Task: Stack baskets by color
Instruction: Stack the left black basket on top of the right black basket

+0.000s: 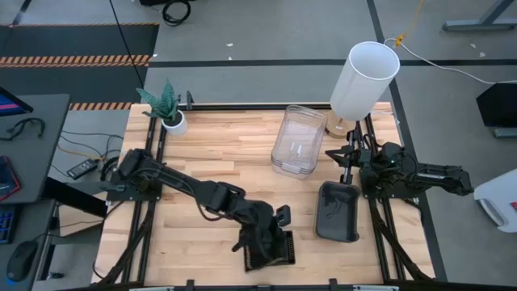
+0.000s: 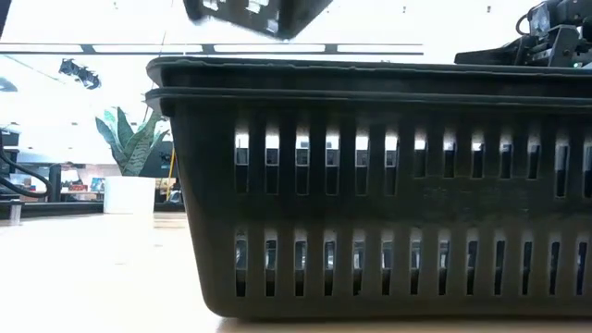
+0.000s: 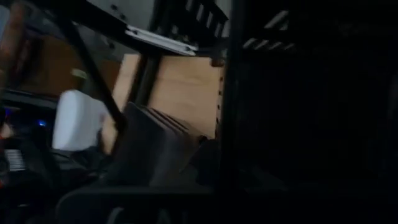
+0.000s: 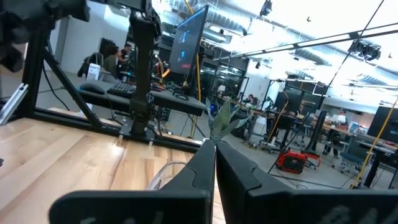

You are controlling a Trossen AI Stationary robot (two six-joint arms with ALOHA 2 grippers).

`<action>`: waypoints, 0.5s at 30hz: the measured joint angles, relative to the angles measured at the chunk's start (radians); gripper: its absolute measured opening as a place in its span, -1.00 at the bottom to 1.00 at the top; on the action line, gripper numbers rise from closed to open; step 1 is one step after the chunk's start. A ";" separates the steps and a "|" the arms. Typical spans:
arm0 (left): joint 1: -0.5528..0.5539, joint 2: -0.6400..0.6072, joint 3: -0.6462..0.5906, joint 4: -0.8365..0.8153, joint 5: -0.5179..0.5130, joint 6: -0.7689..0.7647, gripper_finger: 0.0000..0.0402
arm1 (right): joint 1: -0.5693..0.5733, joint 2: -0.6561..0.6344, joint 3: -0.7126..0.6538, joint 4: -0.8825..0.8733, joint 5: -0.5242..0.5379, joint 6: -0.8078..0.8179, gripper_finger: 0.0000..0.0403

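Note:
My left gripper (image 1: 262, 234) is over the near middle of the table, shut on a black mesh tray (image 2: 259, 14). That tray hangs tilted above two more black mesh trays (image 2: 370, 185), which sit nested on the wood. Clear deep baskets (image 1: 296, 141) stand nested at the far middle. Smoky dark-grey baskets (image 1: 338, 212) sit at the near right. My right gripper (image 4: 214, 165) waits shut at the right edge, between those two groups and touching nothing. My left gripper has the black mesh tray by its slotted wall (image 3: 231, 93), which stands right in front of the fingers (image 3: 149, 149). Darkness hides the exact place of contact. The gripper comes slanting down from the table's left. The tray is lifted clear of the nested trays and hangs tilted.
A white cylindrical lampshade (image 1: 363, 81) stands at the far right corner. A small white pot with a green plant (image 1: 172, 121) is at the far left. Bare wood lies between the left arm and the far edge.

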 joint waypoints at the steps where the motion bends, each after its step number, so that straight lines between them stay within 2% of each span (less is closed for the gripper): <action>1: 0.000 0.021 0.028 -0.021 -0.001 -0.008 -0.99 | 0.000 0.001 0.000 -0.001 0.000 0.000 -0.89; 10: 0.013 0.217 0.317 -0.297 -0.015 -0.023 -0.99 | 0.000 0.007 0.000 0.005 0.001 0.000 -0.89; 15: 0.021 0.261 0.377 -0.371 -0.011 -0.026 -0.99 | 0.000 0.010 0.000 0.011 0.000 0.000 -0.89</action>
